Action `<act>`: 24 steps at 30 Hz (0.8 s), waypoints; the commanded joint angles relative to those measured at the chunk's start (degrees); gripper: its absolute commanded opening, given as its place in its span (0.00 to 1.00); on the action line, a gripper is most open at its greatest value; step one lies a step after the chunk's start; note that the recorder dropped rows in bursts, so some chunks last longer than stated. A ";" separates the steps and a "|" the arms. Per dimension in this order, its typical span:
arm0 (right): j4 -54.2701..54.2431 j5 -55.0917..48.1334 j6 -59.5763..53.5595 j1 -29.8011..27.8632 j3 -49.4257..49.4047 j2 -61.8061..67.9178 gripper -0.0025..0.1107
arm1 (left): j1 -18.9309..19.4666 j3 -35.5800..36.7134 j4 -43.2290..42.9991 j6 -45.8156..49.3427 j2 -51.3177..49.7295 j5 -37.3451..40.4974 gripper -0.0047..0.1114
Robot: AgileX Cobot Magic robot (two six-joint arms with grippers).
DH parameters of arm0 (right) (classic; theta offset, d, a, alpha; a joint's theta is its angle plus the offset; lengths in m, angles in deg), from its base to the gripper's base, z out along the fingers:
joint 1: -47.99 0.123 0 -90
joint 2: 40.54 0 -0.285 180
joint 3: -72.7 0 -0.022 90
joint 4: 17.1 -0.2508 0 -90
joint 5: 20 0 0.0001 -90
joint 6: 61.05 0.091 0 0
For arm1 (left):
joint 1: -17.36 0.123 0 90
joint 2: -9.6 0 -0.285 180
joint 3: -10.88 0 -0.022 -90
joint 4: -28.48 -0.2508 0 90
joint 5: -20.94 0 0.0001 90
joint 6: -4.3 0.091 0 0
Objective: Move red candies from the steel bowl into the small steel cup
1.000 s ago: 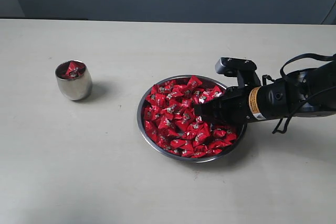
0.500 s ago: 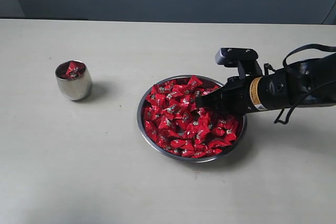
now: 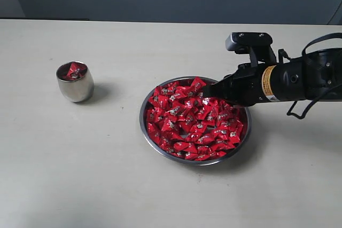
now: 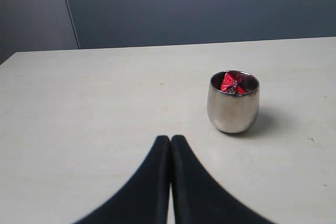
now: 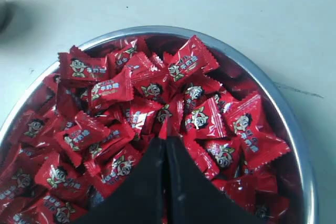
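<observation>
Currently the right end effector [image 3: 206, 93] sits over the right side of the bowl [image 3: 142, 118] in the exterior view, jaws pressed together, tips at the candies [image 3: 187, 124]. From the wrist view I can't tell if a wrapper is actually pinched. Bowl is heaped full, mid-desk [image 3: 80, 174]. Cup [image 3: 75, 83] stands upright well to its left, red candy showing at the mouth. Left end effector [image 4: 170, 141] is closed and empty, cup ahead of it, apart.
</observation>
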 commanded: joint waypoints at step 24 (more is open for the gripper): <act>15.06 -1.13 14.51 -0.27 -0.53 3.45 0.01 | 0.03 0.22 -0.06 -0.07 0.26 0.03 0.04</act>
